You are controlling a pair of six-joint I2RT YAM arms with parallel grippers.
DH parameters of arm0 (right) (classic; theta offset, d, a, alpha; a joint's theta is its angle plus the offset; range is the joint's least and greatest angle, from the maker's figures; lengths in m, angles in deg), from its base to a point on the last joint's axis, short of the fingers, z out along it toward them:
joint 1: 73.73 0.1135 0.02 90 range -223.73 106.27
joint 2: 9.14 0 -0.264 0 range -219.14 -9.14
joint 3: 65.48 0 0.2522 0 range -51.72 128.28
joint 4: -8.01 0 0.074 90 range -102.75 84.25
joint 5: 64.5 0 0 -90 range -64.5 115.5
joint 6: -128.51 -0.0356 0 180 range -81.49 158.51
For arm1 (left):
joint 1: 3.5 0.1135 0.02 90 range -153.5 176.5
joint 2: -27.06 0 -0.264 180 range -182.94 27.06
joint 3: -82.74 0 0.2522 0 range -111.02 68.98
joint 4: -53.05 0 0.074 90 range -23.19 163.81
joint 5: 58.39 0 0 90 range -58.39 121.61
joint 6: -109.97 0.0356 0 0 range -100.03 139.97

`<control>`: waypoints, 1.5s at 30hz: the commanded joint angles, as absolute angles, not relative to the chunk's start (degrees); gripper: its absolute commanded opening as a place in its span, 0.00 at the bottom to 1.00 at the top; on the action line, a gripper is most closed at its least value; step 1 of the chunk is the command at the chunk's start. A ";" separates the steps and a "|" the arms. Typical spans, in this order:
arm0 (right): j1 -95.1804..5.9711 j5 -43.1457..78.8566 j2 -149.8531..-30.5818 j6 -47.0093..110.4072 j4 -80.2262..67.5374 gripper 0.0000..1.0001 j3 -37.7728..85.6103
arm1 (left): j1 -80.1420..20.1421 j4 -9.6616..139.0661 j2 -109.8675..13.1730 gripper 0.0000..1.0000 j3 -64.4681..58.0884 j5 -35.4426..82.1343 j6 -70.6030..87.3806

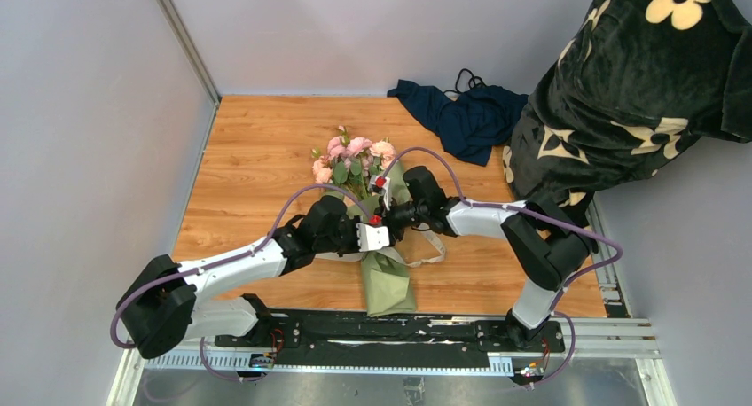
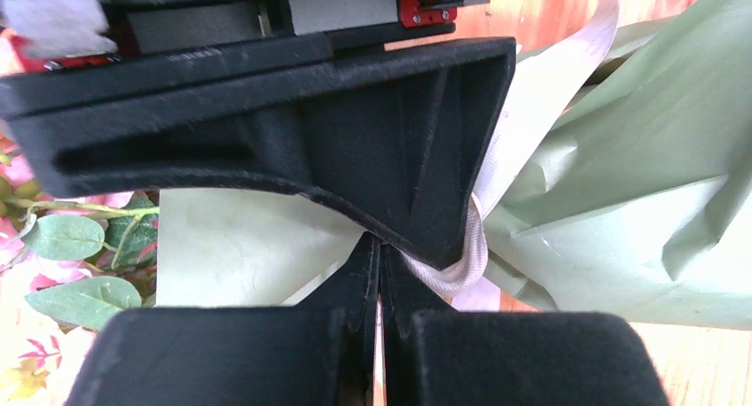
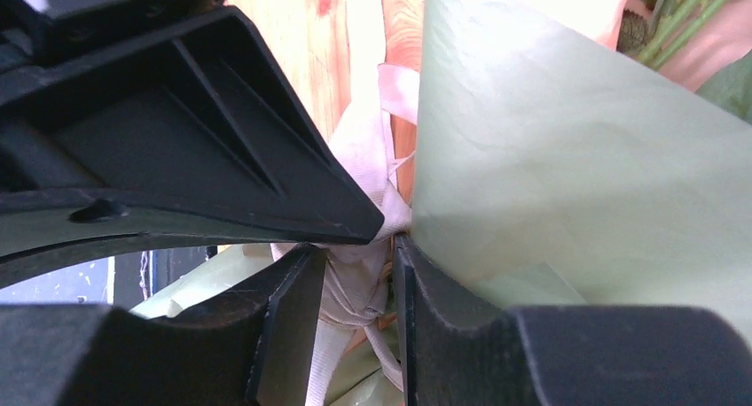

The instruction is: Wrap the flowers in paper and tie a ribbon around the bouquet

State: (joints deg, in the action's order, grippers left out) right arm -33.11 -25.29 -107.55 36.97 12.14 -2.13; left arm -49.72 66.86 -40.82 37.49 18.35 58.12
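The bouquet [image 1: 368, 202] lies on the wooden table, its pink flowers [image 1: 353, 153] at the far end. The sage-green paper [image 1: 387, 284] narrows toward me. The cream ribbon [image 1: 429, 253] is knotted round the cone's waist. My two grippers meet there. My left gripper [image 2: 379, 249] is shut, and the ribbon [image 2: 472, 251] runs from its tips and loops round a right finger. My right gripper [image 3: 359, 251] is open, with the ribbon knot [image 3: 355, 286] lying loosely between its fingers beside the paper [image 3: 550, 158]. In the top view the left gripper [image 1: 377, 231] and right gripper [image 1: 390, 215] hide the knot.
A dark navy cloth [image 1: 461, 113] lies bunched at the table's back right. Black fabric with cream flower prints [image 1: 638, 96] lies draped at the right edge. The arms' black base rail [image 1: 381, 331] runs along the near edge. Grey walls close the left and back.
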 commanded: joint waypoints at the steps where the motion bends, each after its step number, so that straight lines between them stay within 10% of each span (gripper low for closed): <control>1: -31.91 -20.16 -106.50 36.18 10.37 0.39 -3.91 | -49.25 65.08 -39.40 0.00 37.57 15.95 56.58; 7: -31.93 -16.87 -104.04 34.65 11.48 0.00 -5.21 | -48.82 66.52 -38.64 0.00 37.61 14.42 56.35; 13: -32.16 -16.03 -100.15 34.47 10.11 0.00 -5.57 | -45.58 75.51 -35.70 0.37 35.31 10.61 64.93; 22: -32.36 -18.24 -98.83 34.06 9.05 0.04 -5.71 | -45.16 76.32 -33.54 0.43 33.58 6.19 68.14; 31: -33.45 -20.66 -98.59 31.96 12.23 0.29 -8.30 | -45.16 70.18 -36.52 0.43 37.72 9.94 68.03; 45: -35.11 -26.45 -101.43 37.60 7.79 0.22 -4.73 | -46.63 68.70 -37.87 0.40 39.20 5.79 66.73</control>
